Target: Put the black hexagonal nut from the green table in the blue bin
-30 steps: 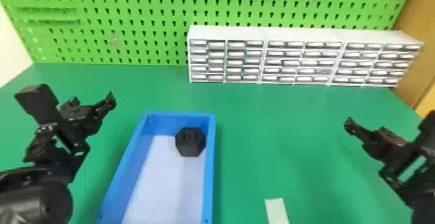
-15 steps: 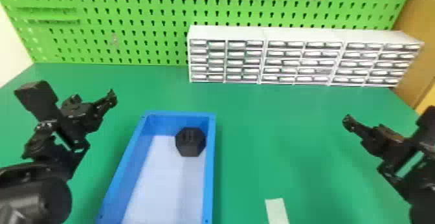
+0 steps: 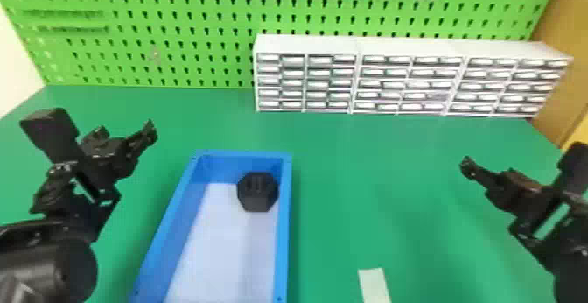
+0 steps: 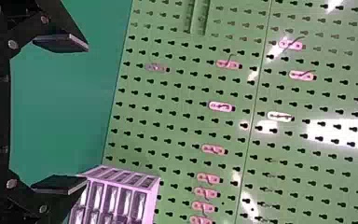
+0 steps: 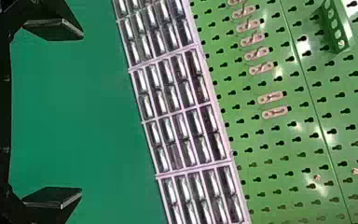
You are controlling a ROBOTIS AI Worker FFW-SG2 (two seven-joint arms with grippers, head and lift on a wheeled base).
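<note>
1. Fingers [image 4: 60, 43] of L gripper [image 3: 127, 143]: flat black pads, wide apart, nothing btwn them; it's above the table, L of the bin.
2. R gripper [image 3: 493, 178]: same type, flat pads [image 5: 53, 29] also spread wide, empty; it's over the table's R side, well apart from the bin.
3. Black hex nut [image 3: 257, 199]: chunky, matte, six-sided, sits inside blue bin [image 3: 284, 223], far R corner, near the far & R walls.
4. Bin: long rectangular box, smooth blue walls, whitish flat floor.
5. Green table [image 3: 407, 219]: smooth, solid-colour top; pale flat strip [image 3: 374, 285] lies R of the bin, near edge of head view.
6. Behind: green pegboard [image 3: 188, 22] w/ keyhole slots & small hooks [image 5: 274, 112]; white drawer cabinets [image 3: 358, 46] w/ rows of small, shiny-front drawers.
</note>
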